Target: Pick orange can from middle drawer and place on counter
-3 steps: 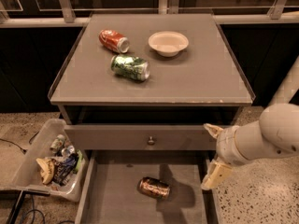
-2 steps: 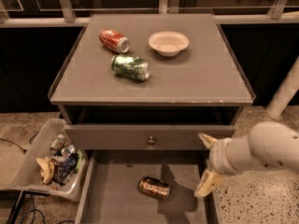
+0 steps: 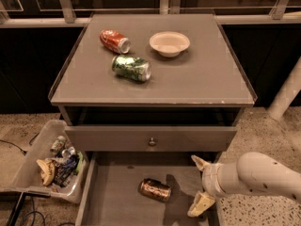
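Note:
The orange can point(image 3: 155, 189) lies on its side on the floor of the open middle drawer point(image 3: 113, 201), near its middle. My gripper point(image 3: 200, 185) is over the drawer's right part, to the right of the can and apart from it. Its two cream fingers point(image 3: 201, 205) are spread apart and hold nothing. The counter point(image 3: 197, 81) is the grey cabinet top above.
On the counter lie a red can point(image 3: 114, 41) and a green-and-white can point(image 3: 131, 68), with a white bowl point(image 3: 170, 43) behind. A closed drawer front with a knob point(image 3: 152, 141) overhangs the open drawer. A clear bin of trash point(image 3: 51, 161) stands at the left on the floor.
My gripper and arm have moved left and down, from outside the drawer's right wall to over the drawer, closer to the orange can. The can has not moved.

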{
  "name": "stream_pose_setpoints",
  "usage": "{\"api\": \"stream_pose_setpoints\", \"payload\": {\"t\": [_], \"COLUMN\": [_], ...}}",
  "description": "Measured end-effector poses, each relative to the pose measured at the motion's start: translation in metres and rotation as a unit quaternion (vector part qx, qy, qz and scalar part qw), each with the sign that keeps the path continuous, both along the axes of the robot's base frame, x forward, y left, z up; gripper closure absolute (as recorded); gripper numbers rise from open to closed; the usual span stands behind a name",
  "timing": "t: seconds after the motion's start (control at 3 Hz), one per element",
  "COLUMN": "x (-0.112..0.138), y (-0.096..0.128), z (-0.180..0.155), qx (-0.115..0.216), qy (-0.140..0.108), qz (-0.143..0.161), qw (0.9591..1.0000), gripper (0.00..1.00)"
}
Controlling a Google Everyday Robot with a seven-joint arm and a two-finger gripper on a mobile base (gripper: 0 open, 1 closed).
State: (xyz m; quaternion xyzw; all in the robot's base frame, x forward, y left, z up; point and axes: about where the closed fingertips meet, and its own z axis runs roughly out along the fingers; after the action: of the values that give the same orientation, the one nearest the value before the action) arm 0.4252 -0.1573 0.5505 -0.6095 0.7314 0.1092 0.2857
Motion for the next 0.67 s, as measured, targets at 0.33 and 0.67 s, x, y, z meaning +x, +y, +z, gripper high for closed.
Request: {"api": "stream_pose_setpoints", "payload": {"t": [0.33,0.67], "x": [0.0,-0.004], "y": [0.0,0.018], "z": [0.0,-0.016], "qx": [0.0,0.007], "qy": [0.0,0.018], "qz": [0.0,0.015], "qw": [1.0,0.9997], "gripper": [0.0,0.0]}}
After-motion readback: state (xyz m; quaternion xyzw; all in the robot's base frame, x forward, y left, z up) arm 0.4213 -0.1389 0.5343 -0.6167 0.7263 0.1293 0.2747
